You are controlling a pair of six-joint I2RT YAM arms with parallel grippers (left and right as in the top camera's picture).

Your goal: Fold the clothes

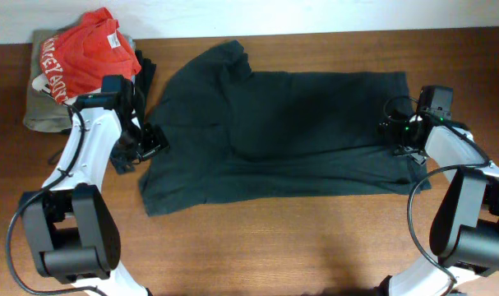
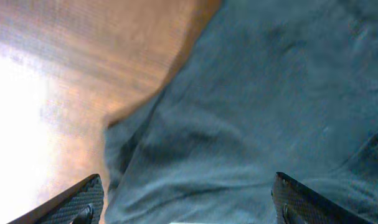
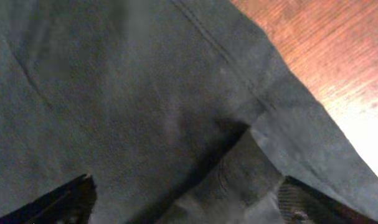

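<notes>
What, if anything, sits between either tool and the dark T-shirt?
Nothing visible. The left tool and right tool are open directly over the dark T-shirt; the red shirt lies off to one side.

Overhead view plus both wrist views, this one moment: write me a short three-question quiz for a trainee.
1. True or false: the red shirt lies spread over the dark shirt.
2. In the left wrist view, the jaws are: A) shut on the dark shirt; B) wide apart above the dark shirt's edge; C) shut, holding the red shirt.
3. Which arm is at the end of the dark shirt nearest the red shirt?
Key: 1 false; 2 B; 3 the left arm.
</notes>
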